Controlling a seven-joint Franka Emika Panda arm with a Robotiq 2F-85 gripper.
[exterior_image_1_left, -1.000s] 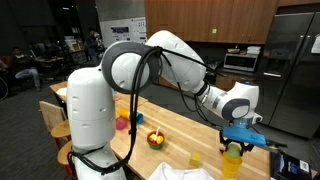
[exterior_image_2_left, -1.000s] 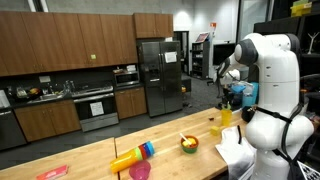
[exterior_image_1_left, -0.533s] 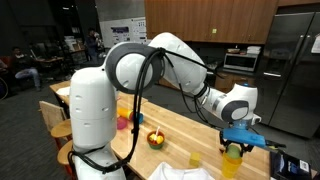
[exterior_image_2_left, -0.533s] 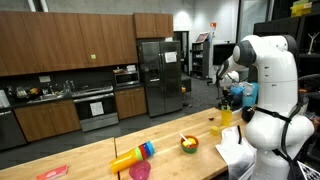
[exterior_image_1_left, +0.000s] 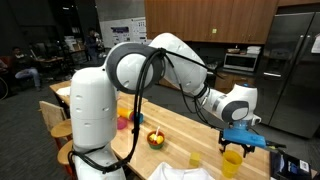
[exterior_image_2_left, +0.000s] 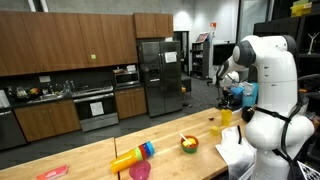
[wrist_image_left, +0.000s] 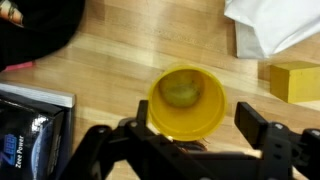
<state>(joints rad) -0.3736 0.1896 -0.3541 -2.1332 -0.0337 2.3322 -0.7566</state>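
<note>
Yellow round plastic cup (wrist_image_left: 187, 100), tool (wrist_image_left: 180, 130) above (jaws apart), wooden table (wrist_image_left: 110, 50)

Dark wood cabinets (exterior_image_2_left: 60, 45) (steel fridge (exterior_image_2_left: 155, 72) beside)

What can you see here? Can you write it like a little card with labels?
Place: kitchen with a long wooden table
End effector: open, right above the cup, holding nothing
Under it: yellow cup, standing upright on the table, mouth up
Next to the cup: yellow block, white cloth, black box
Farther along the table: bowl of fruit
</note>
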